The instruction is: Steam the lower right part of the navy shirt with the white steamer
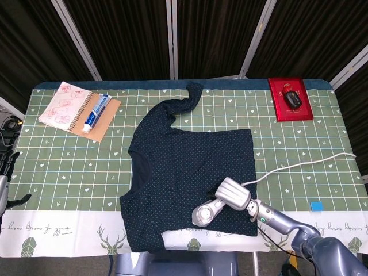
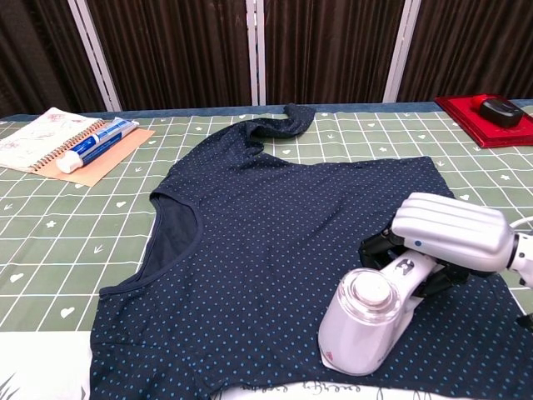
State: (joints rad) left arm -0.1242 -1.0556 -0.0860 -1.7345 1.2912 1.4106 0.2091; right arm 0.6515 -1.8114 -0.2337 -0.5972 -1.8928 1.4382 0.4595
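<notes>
The navy dotted shirt lies flat across the middle of the table, one sleeve reaching toward the far edge. My right hand grips the handle of the white steamer. The steamer's head rests on the shirt near its front hem, on the right side. Its white cord trails off to the right table edge. My left hand hangs at the far left edge of the head view, away from the shirt; its fingers are spread open.
A spiral notebook with a toothpaste tube on a brown card sits at the back left. A red tray holding a dark object stands at the back right. A small blue tag lies near the front right edge.
</notes>
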